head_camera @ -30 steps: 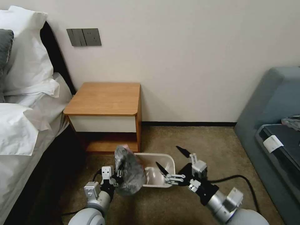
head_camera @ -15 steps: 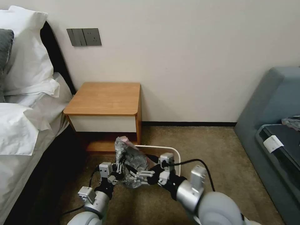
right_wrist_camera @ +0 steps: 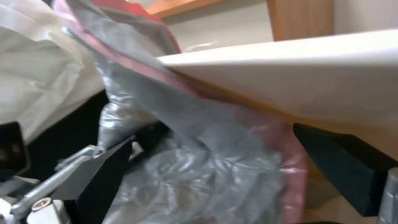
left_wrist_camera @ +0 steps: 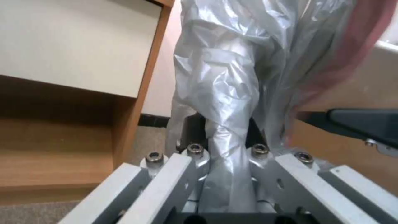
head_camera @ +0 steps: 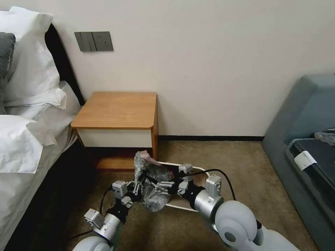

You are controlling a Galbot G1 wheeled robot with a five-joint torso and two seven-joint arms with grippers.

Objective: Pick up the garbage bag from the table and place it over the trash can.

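Note:
The crinkled grey garbage bag (head_camera: 150, 184) with its pinkish edge hangs low over the carpet, against the near left rim of the cream trash can (head_camera: 197, 170). My left gripper (head_camera: 137, 187) is shut on a twisted neck of the garbage bag (left_wrist_camera: 230, 102). From the other side my right gripper (head_camera: 163, 184) reaches in, open. Its black fingers (right_wrist_camera: 104, 169) straddle the garbage bag (right_wrist_camera: 195, 155) and the trash can's wall (right_wrist_camera: 298, 71). The table (head_camera: 117, 109), a wooden nightstand, stands just behind with a bare top.
A bed with white pillows (head_camera: 24, 104) fills the left side. A grey-blue sofa (head_camera: 307, 139) stands on the right. Brown carpet (head_camera: 226, 157) lies open between the trash can and the sofa. Black cables (head_camera: 223, 177) loop off both wrists.
My right arm swung left from beside the trash can to the bag. The bag moved slightly right and up. The trash can shifted right and tipped.

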